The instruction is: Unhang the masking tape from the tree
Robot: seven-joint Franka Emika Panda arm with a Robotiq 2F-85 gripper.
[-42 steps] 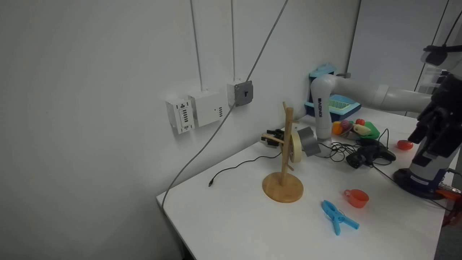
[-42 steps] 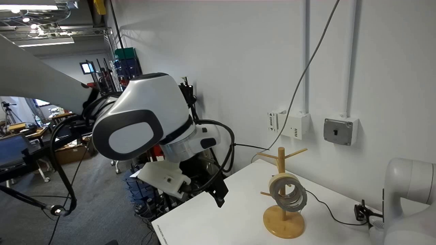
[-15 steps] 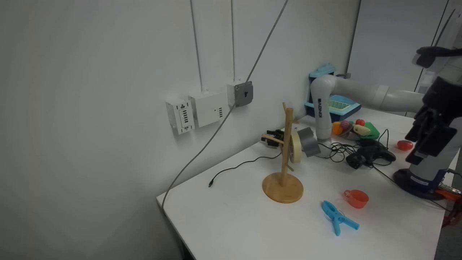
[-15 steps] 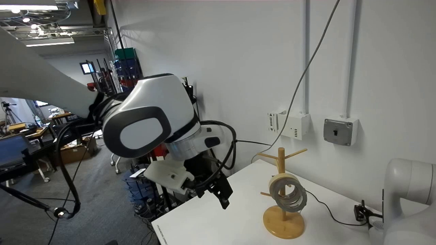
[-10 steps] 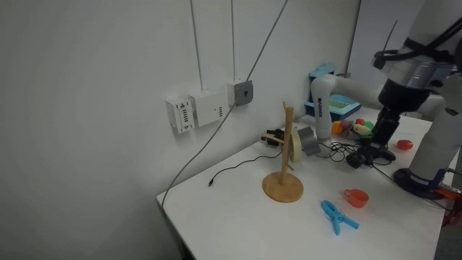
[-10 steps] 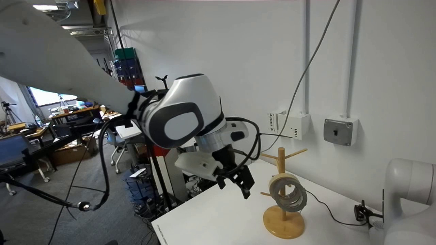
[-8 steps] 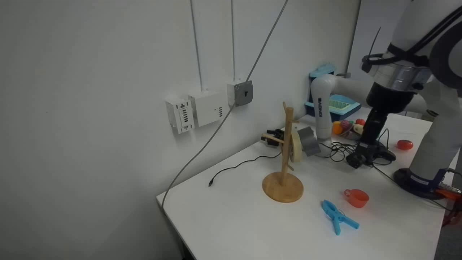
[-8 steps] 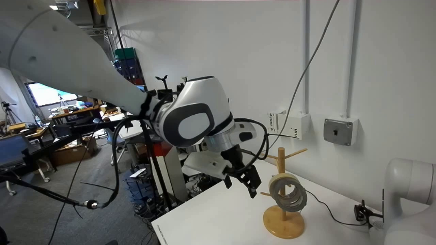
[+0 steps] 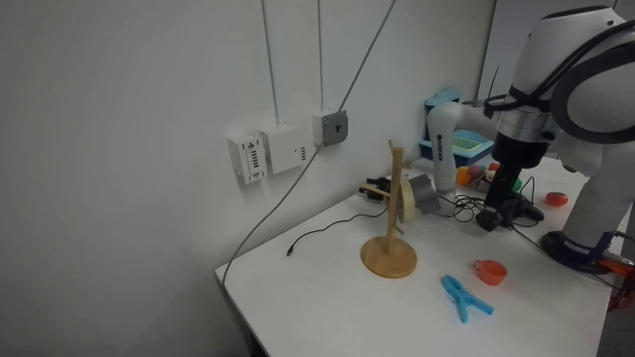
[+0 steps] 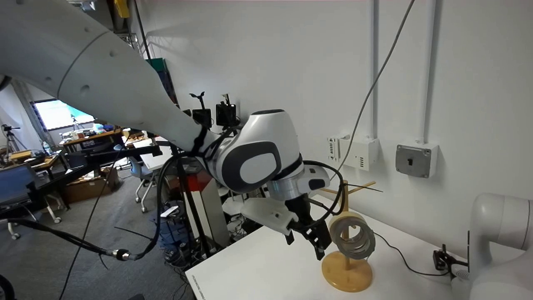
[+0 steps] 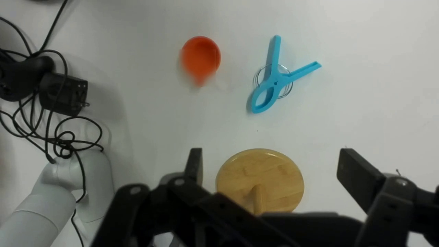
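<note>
Nearest to us, the gripper [image 11: 271, 168] has its jaws spread wide and pinches nothing; in the wrist view its own dark body fills the foreground. At nine o'clock from it in an exterior view, and clear of it, a tilted grey roll [image 9: 424, 194] hangs outermost. Just beyond, between the grey roll and the post of the tree [image 9: 393, 213], is the masking tape [image 9: 408, 203], a cream ring hanging nearly upright at the post's three o'clock side. Their peg we can't make out, though the two seem to share it.

We judge the masking tape light and stiff, papery over a hard core, matt enough not to slip and hard to damage. Its outer rim near twelve o'clock looks our best hold, one finger on each flat face, but the grey roll crowds the outer face. That roll will probably need to slide off first or come along, and may prove slicker. The tree looks light too, so a sideways tug could tip it; drawing straight along the peg seems safer.

Farther off, on the table [image 11: 154, 113], a blue clamp [image 11: 279, 80] lies at twelve o'clock from the tree's base in the wrist view and an orange-red cup [image 11: 200, 56] at eleven.
</note>
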